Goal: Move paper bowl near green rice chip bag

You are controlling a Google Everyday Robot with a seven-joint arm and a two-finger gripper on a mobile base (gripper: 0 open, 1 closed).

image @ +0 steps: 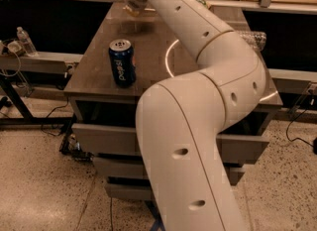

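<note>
My gripper (132, 3) is at the far end of the table, mostly hidden behind my own wrist. It is shut on the paper bowl (133, 11), of which only a cream sliver shows below the wrist. The bowl hangs above the tabletop (94, 71) and casts a faint shadow on it. Only a sliver of the green rice chip bag is in view; my arm covers much of the table's far and right side.
A blue Pepsi can (122, 62) stands upright near the table's front left. A clear plastic water bottle (252, 37) lies at the right edge behind my arm. Drawers sit below the table. A bench with another bottle (25, 40) stands at left.
</note>
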